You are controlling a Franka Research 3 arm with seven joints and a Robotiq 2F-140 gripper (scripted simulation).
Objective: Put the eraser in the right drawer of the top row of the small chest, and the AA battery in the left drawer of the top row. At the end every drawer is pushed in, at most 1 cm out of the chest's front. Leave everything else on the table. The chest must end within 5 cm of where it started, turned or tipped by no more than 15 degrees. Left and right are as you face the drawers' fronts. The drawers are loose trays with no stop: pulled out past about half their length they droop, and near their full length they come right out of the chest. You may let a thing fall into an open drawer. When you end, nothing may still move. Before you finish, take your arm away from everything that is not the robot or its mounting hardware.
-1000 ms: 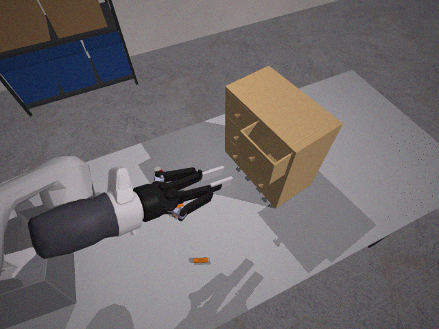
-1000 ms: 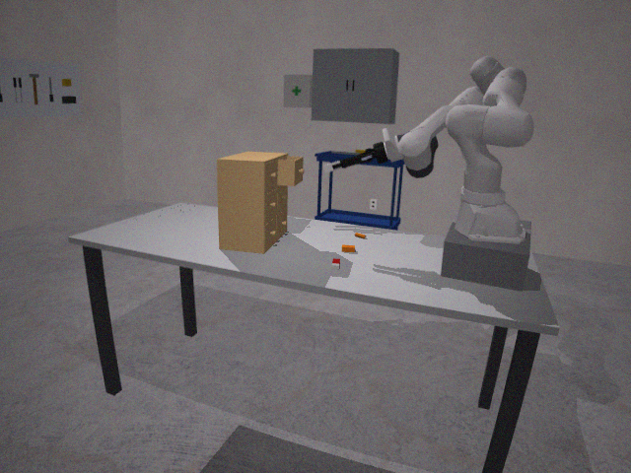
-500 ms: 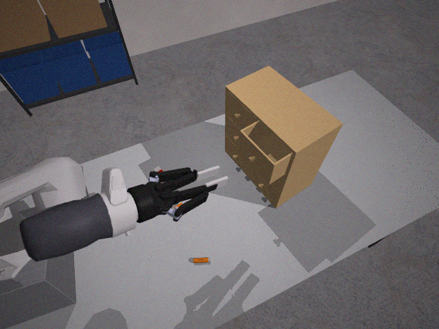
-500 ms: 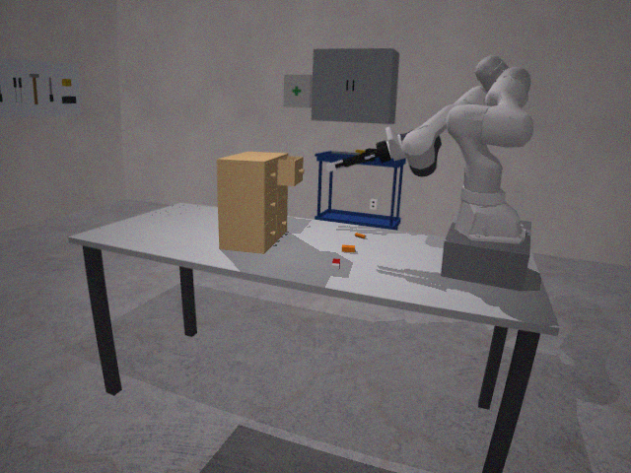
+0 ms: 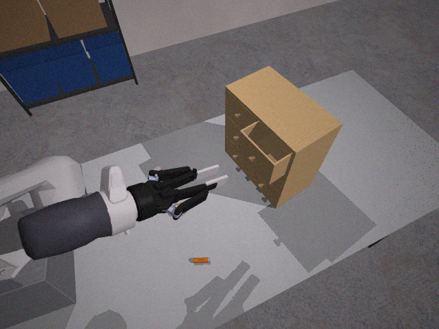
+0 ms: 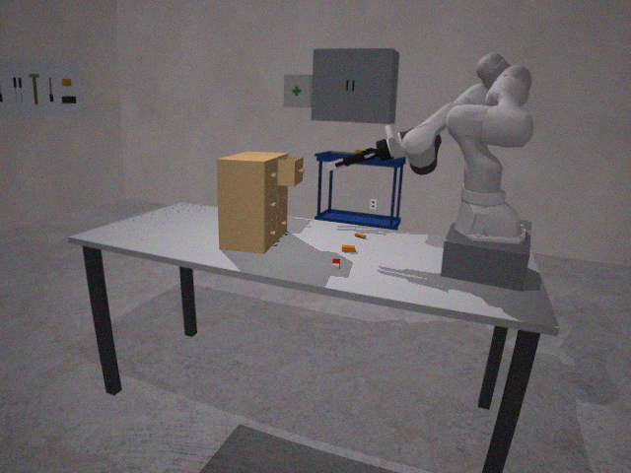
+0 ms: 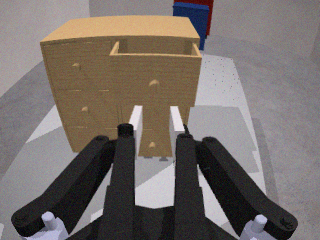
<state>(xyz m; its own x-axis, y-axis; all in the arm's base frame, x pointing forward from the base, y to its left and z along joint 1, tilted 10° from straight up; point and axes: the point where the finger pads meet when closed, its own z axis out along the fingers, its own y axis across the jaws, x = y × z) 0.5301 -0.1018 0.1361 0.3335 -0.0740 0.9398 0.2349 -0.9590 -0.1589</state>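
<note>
A dark grey patch (image 6: 285, 447) lies on the floor in front of the table (image 5: 152, 262) (image 6: 407, 300) (image 7: 220, 75); whether mat or shadow, I cannot tell. On the table stands the wooden chest (image 5: 283, 106) (image 6: 242, 203) (image 7: 120, 27), upright. The right drawer (image 5: 256, 150) (image 6: 290, 170) (image 7: 155, 70) of its top row is pulled partly out and sits roughly level; its contents cannot be confirmed. The left drawer (image 5: 238, 110) (image 7: 77, 62) of that row appears pushed in.

The gripper (image 5: 223, 171) (image 6: 333, 165) (image 7: 156, 117) is in the air before the chest, pointing towards it and touching neither chest nor drawer. Its fingers stand a little apart, with nothing between them.

An orange cylinder (image 5: 201, 260) (image 6: 360, 235), apparently the AA battery, lies on its side on the table, well apart from the chest. Nearer the table's front edge in the outside view are an orange block (image 6: 348, 248) and a small red-and-white block (image 6: 335, 263), apart from each other. The eraser is presumably one of these two; which one, I cannot tell.

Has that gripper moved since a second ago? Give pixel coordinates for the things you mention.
Yes: in the top view, the gripper (image 5: 223, 171) (image 6: 332, 165) (image 7: 156, 117) has drawn back slightly, away from the small chest (image 5: 283, 106) (image 6: 242, 203) (image 7: 95, 75).
</note>
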